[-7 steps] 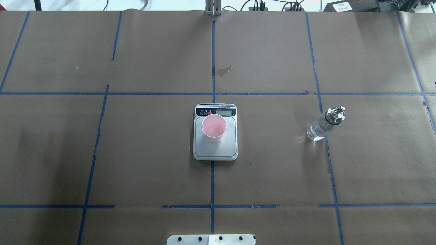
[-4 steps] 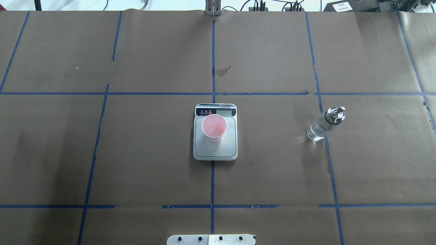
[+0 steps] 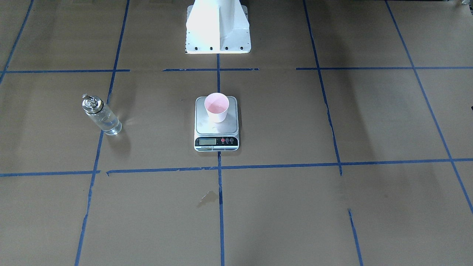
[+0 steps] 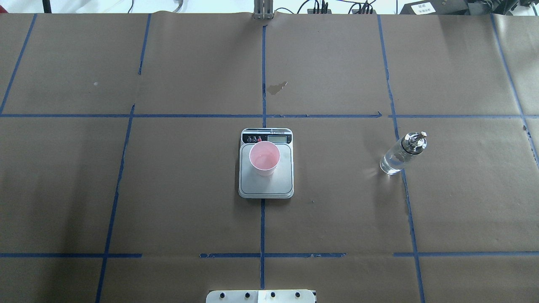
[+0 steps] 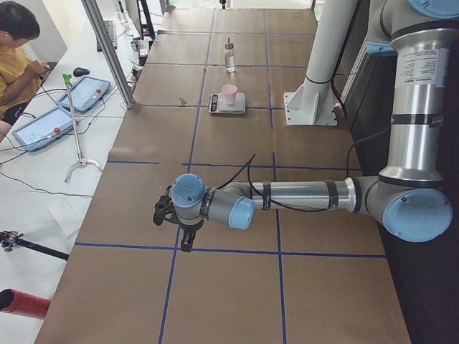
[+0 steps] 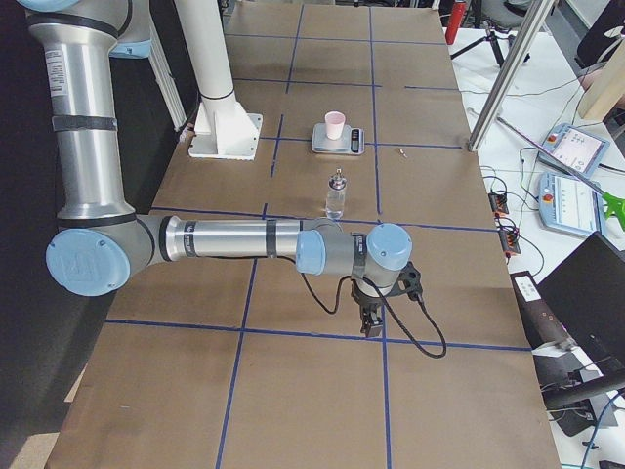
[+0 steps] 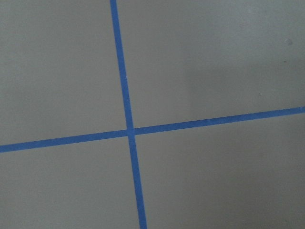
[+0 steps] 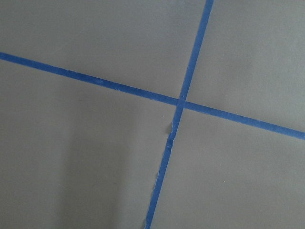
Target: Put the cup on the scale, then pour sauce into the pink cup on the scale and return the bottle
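- Currently, the table (image 4: 168, 189) is lying under brown paper crossed by blue tape lines.
- Both arms are reaching out low over the paper, well apart from the task's things; a white label on the left arm's upper section is showing print too small to read.
- Left gripper (image 5: 188, 242) and right gripper (image 6: 370, 322) are pointing down; whether their claws are wide or narrow, I cannot tell.
- Scale (image 4: 266, 176) is sitting at the table's middle; its display and lettering are too small to read.
- Bottle (image 4: 398, 156) is standing upright on the robot's right, beside a tape line, with clear sauce (image 4: 391, 162) inside.
- Cup (image 4: 264, 158) is standing upright on the scale's platform.
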{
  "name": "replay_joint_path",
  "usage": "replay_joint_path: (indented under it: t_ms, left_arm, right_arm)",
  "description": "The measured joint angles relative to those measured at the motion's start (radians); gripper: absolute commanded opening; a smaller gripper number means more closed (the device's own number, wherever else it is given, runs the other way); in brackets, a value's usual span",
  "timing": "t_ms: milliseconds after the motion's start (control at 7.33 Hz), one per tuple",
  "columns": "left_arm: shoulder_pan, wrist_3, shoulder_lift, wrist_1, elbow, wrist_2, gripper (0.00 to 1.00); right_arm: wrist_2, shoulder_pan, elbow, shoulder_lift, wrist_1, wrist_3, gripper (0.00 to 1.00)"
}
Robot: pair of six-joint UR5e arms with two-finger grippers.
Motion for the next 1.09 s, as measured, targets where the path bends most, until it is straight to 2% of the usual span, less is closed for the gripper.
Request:
replay_joint_path:
  t_ms: [409, 1091]
  left_arm:
    - [-0.030, 0.097, -0.008, 0.112, -0.057, 0.038, 1.00]
    - [-0.033, 0.103, 0.003, 0.120, -0.071, 0.030, 1.00]
  right_arm:
    - [-0.019, -0.009, 0.003, 0.010, -0.005, 0.002, 1.00]
    - [-0.006, -0.019, 0.012, 0.007, 0.003, 0.010, 1.00]
